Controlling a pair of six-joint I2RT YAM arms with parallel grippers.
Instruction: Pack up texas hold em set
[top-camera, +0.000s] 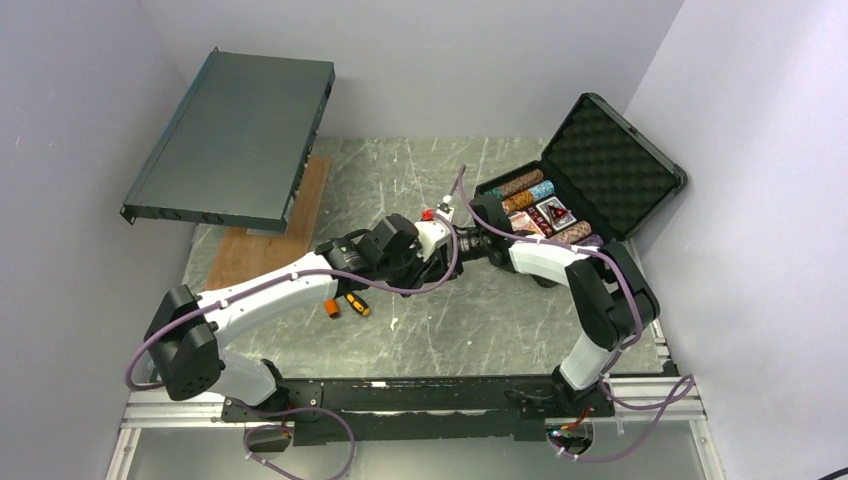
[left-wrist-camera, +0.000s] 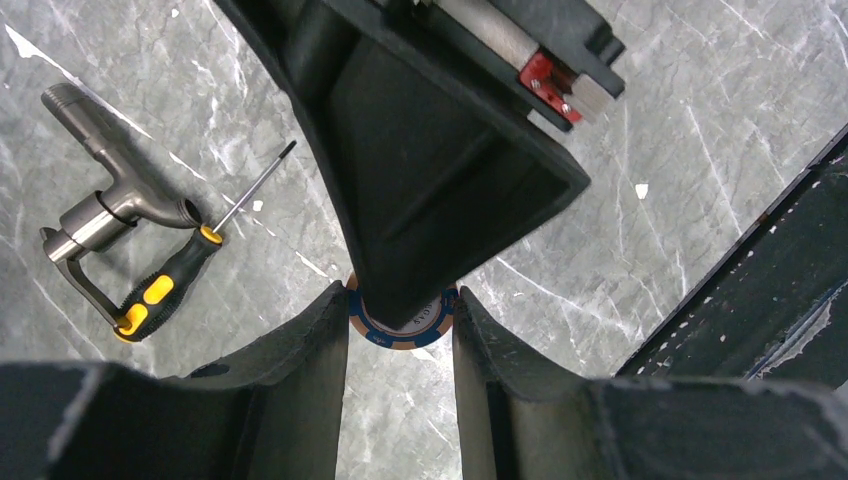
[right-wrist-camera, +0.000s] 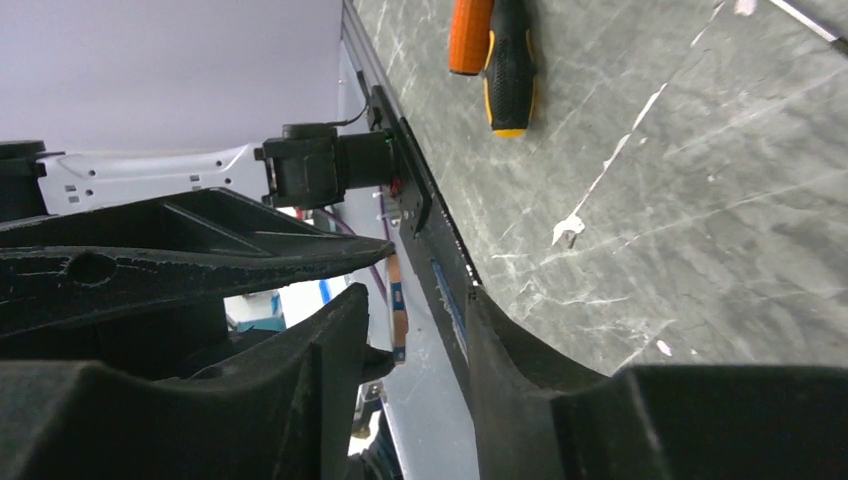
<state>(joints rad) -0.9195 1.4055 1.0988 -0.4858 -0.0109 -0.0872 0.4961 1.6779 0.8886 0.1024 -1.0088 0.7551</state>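
Chip (left-wrist-camera: 400, 338), pinched by the left gripper (left-wrist-camera: 400, 305) between the parted jaws of the right gripper (right-wrist-camera: 415, 300), could be dropped if released before those jaws are closed.

Orange-and-blue striped chip (left-wrist-camera: 400, 330), black case (top-camera: 610, 165), grey marbled table (top-camera: 480, 320)

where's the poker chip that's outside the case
Mid-table, just left of the open case in the top view; the left wrist view shows the poker chip between the jaws of the left gripper.

The left fingers (left-wrist-camera: 300, 385) pinch a striped poker chip (left-wrist-camera: 400, 338) by its rim, the right arm's finger (left-wrist-camera: 430, 180) overlapping it.
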